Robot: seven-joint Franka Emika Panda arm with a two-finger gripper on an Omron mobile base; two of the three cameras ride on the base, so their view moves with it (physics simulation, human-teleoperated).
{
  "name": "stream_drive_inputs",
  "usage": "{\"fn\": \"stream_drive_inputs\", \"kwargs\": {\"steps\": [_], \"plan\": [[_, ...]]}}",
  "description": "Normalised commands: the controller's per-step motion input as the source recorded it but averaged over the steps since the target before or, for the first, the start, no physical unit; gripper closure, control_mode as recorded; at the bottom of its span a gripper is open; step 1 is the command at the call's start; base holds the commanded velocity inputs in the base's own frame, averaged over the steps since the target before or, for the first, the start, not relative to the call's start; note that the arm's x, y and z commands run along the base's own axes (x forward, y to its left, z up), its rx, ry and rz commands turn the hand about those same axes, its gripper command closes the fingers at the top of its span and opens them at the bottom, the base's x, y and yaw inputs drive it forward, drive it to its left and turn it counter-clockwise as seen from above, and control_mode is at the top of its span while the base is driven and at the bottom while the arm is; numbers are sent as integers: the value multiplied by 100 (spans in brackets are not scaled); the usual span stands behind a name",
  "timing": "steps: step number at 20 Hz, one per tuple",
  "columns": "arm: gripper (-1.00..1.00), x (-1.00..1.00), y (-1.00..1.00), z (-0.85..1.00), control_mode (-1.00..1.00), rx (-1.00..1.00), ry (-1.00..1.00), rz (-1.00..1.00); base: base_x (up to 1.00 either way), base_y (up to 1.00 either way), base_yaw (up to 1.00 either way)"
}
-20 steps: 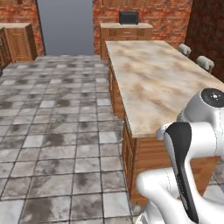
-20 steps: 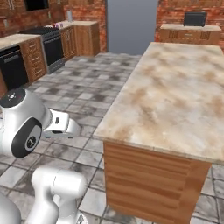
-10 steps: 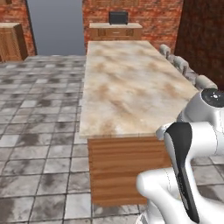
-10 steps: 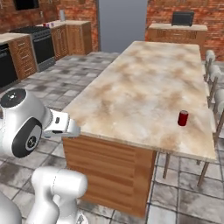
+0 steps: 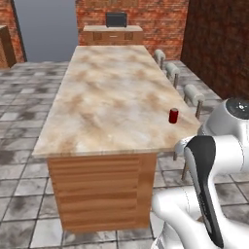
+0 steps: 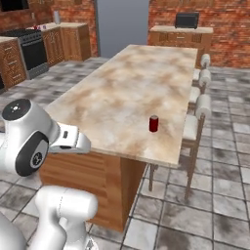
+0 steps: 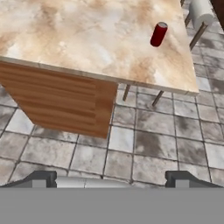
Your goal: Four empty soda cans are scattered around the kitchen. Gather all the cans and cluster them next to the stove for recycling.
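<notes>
Closing in on the island to fetch a red soda can (image 5: 173, 115) standing near the tabletop's (image 6: 117, 93) right edge by the stools, I am keeping the fingers (image 7: 40, 179) released and empty, needing a reach next.
</notes>
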Motion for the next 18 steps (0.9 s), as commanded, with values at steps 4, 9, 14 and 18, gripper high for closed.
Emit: {"fn": "stream_drive_inputs", "kwargs": {"steps": [4,9,14,18], "plan": [[-100,0,0,0,100,0,0,0,8,-41,-4],[-100,0,0,0,100,0,0,0,29,-34,-5],[-100,0,0,0,100,0,0,0,34,-40,-5],[-100,0,0,0,100,0,0,0,29,-39,-6]]}}
